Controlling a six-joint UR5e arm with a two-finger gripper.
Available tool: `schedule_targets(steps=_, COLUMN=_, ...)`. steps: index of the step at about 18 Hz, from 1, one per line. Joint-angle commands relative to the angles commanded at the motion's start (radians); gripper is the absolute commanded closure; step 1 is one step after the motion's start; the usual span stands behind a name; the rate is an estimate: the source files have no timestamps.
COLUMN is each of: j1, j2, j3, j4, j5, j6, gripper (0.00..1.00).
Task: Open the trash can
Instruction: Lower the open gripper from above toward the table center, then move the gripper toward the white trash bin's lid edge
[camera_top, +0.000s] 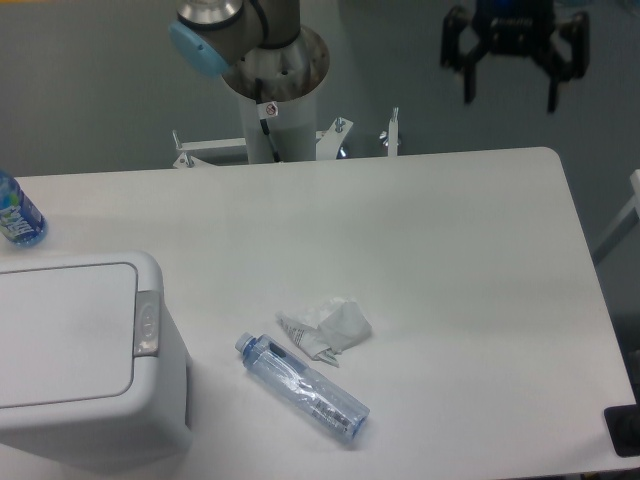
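Observation:
The trash can (80, 355) is a large white bin at the lower left of the table, its flat lid down. A grey push-button strip (147, 323) runs along its right rim. My gripper (509, 98) hangs high at the upper right, beyond the table's far edge and far from the bin. Its two black fingers (467, 85) are spread wide apart with nothing between them.
A clear plastic bottle (303, 388) lies on its side near the front middle, with a crumpled paper (326, 327) just behind it. A blue-labelled bottle (15, 212) stands at the far left edge. The arm's base column (275, 95) rises behind the table.

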Motion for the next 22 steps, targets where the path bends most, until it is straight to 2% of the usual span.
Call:
schedule_targets(steps=3, j1=-0.077, j2=-0.045, j3=0.008, j4=0.092, j5=-0.003, j6=-0.215, gripper=0.0)
schedule_targets(steps=6, j1=-0.126, j2=-0.078, j3=0.018, j4=0.126, j5=-0.011, j6=-0.407, gripper=0.0)
schedule_targets(steps=8, j1=-0.169, j2=-0.092, j3=0.023, j4=0.131, j5=-0.061, j6=-0.513, gripper=0.0)
schedule_targets(steps=12, j1=-0.201, j2=-0.117, j3=0.021, j4=0.131, j5=-0.158, j6=-0.629, gripper=0.0)
schedule_targets(steps=15, j1=-0.247, j2=-0.14, j3=0.029, j4=0.134, j5=-0.16, j6=-0.68, gripper=0.0)
schedule_targets(steps=20, j1=-0.309, j2=-0.189, j3=0.029, j4=0.201, j5=-0.16, j6=-0.778, gripper=0.0)
schedule_targets(steps=22, j1=-0.33, j2=-0.198, j3=0.029, j4=0.204, j5=-0.16, j6=-0.803, gripper=0.0)
